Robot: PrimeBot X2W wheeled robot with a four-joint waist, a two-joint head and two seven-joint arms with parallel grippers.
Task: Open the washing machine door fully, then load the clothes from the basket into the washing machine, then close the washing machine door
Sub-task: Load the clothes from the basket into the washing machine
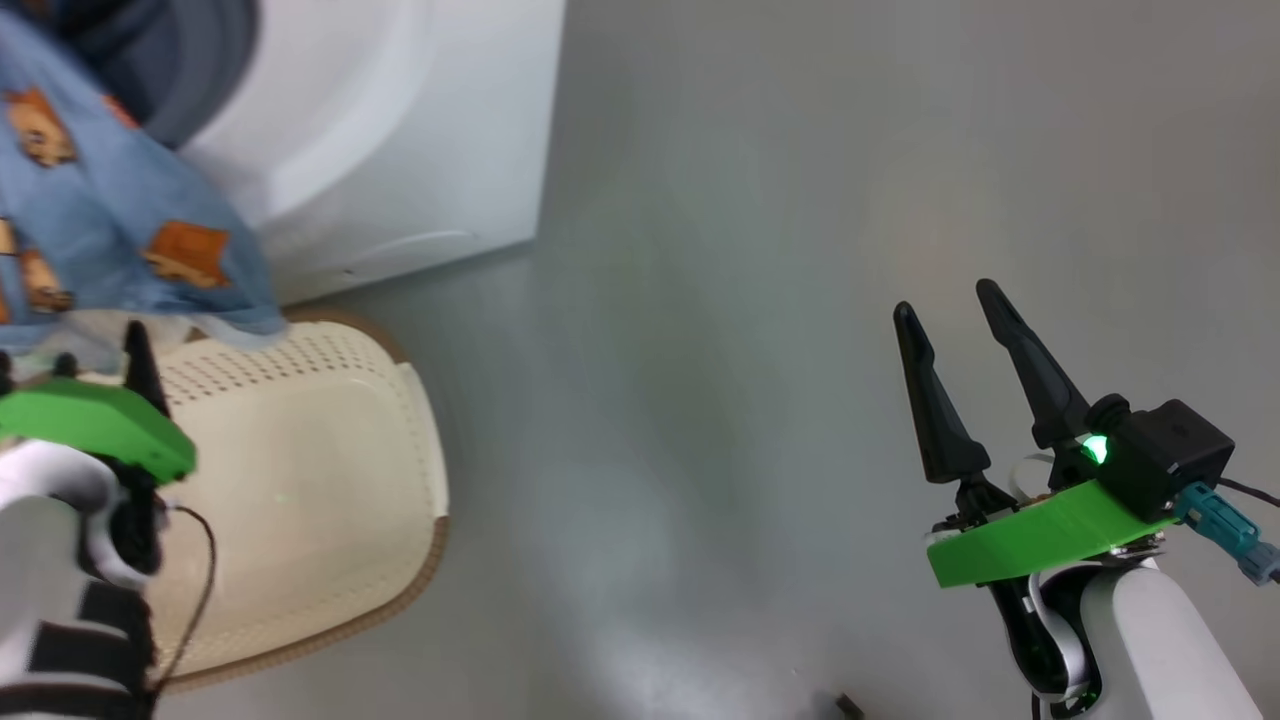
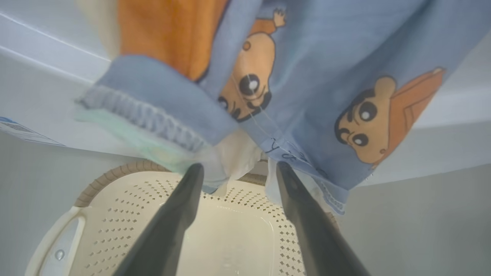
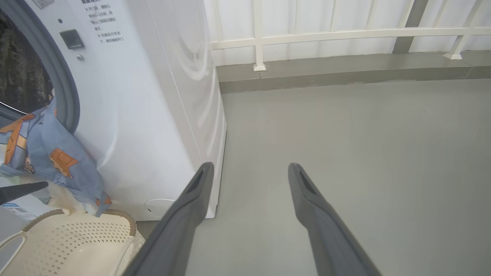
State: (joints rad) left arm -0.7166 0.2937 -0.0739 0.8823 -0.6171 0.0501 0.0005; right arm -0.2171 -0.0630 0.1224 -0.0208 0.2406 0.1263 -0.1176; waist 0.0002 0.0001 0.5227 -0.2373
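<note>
A bundle of soft light blue clothes (image 2: pixel 326 69), printed with cartoon faces and layered with orange and cream cloth, spills from the mouth of the big white boxy washing machine (image 3: pixel 145 115). It hangs down the machine's smooth front, and its stitched hem dangles just above the cream perforated plastic basket (image 2: pixel 126 214). In the right wrist view the clothes lie over the grey-blue rubber gasket (image 3: pixel 57 76), with the dark perforated drum (image 3: pixel 19 65) behind.

The basket is a rounded rectangle with a brown woven-look rim and a looped white handle. It stands on the floor close against the washing machine's front.

The left gripper (image 2: pixel 239 165) reaches toward the hem with its two long dark tapered fingers spread wide — open, the edge of the cream cloth hanging between the tips, not pinched. The right gripper (image 1: pixel 945 300) hangs well apart over the matt grey floor (image 1: pixel 720 400) — its fingers likewise parted, holding nothing.
</note>
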